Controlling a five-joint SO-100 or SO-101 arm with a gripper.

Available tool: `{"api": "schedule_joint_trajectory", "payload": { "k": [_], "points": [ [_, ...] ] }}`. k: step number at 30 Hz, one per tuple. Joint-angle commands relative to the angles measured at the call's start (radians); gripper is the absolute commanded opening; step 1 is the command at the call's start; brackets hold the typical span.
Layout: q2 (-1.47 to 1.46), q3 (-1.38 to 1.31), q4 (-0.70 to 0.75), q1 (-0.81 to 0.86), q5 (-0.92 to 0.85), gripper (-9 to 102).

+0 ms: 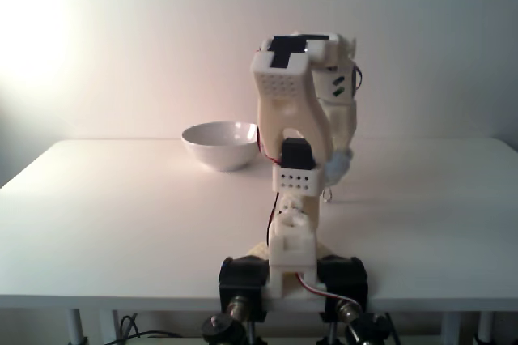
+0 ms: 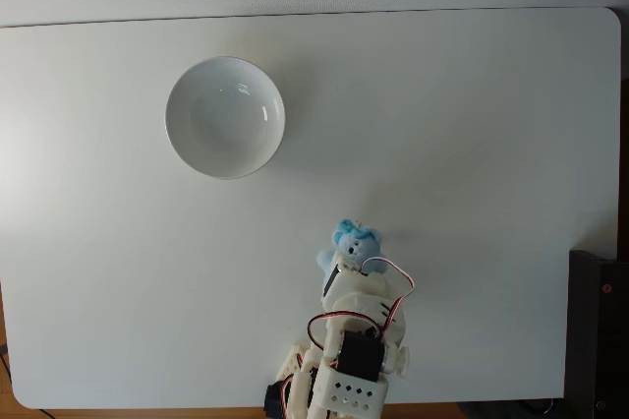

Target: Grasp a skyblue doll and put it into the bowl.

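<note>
Doll (image 2: 356, 243), soft and light, sits under the arm's jaws (image 2: 346, 267); whether they clamp it is unclear. Bowl (image 2: 225, 117) stands far left on the desk (image 2: 472, 124).

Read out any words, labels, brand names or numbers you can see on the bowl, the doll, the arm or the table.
None can be read. The bowl is plain white, the doll shows no tag, and the table is bare. The arm carries black patches and hole patterns, no legible lettering.
</note>
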Motion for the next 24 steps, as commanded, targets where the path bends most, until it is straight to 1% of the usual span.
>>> {"api": "schedule_joint_trajectory", "payload": {
  "k": [1,6,10,16,24],
  "points": [
    [0.002,-0.095,0.052,-0.009,0.008,0],
    [0.0,-0.215,0.135,-0.011,0.009,0],
    [0.0,-0.305,0.169,-0.011,0.009,0],
    [-0.003,-0.413,0.19,-0.015,0.011,0],
    [-0.005,-0.502,0.19,-0.078,0.011,0]
  ]
}}
